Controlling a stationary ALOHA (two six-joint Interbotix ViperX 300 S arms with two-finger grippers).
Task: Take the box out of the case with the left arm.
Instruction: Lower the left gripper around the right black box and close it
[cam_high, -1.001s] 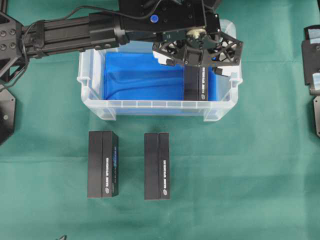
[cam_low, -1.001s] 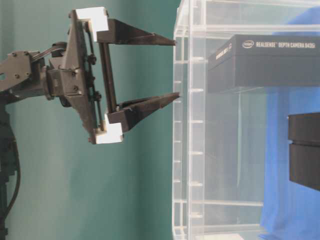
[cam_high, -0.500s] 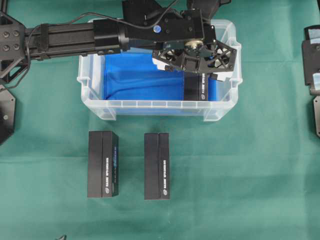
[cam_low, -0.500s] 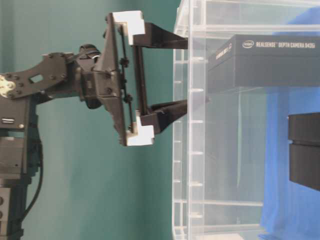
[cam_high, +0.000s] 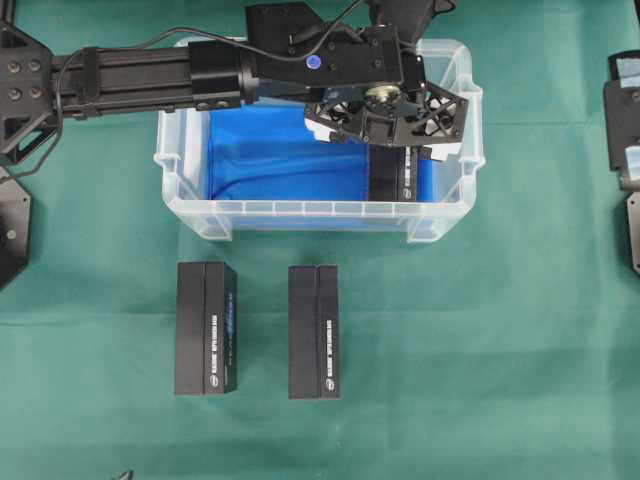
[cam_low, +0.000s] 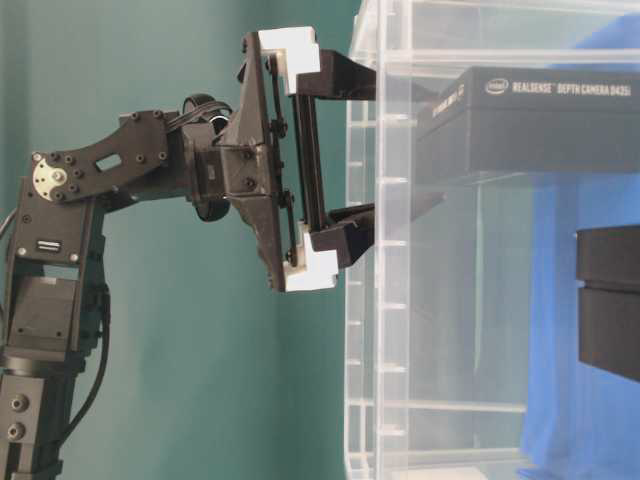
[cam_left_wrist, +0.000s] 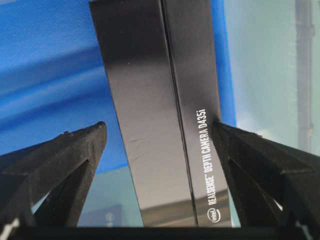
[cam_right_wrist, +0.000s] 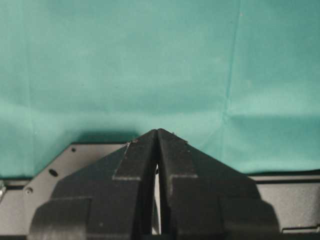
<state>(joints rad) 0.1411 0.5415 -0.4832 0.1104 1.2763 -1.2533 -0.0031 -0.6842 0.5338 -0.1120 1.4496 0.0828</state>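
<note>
The box (cam_high: 396, 178), black with white lettering, lies along the right side of the clear case (cam_high: 310, 208) on its blue lining. My left gripper (cam_high: 395, 148) reaches down into the case from above and stands open over the box. In the left wrist view the box (cam_left_wrist: 150, 100) runs between the two fingers. The right fingertip (cam_left_wrist: 235, 145) is at the box's edge, and the left one (cam_left_wrist: 80, 150) stands apart from it over the blue lining. From table level the gripper (cam_low: 420, 140) has its fingers inside the case wall (cam_low: 380, 300), around the end of the box (cam_low: 540, 120). My right gripper (cam_right_wrist: 157, 132) is shut and empty over green cloth.
Two more black boxes (cam_high: 206, 328) (cam_high: 314, 331) lie side by side on the green cloth in front of the case. Parts of the right arm (cam_high: 625, 120) sit at the right edge of the table. The left arm (cam_high: 140, 75) stretches across the case's back rim.
The left gripper has moved down into the case, and its fingers now straddle the box. Its jaws have stayed open. The box has not moved.
</note>
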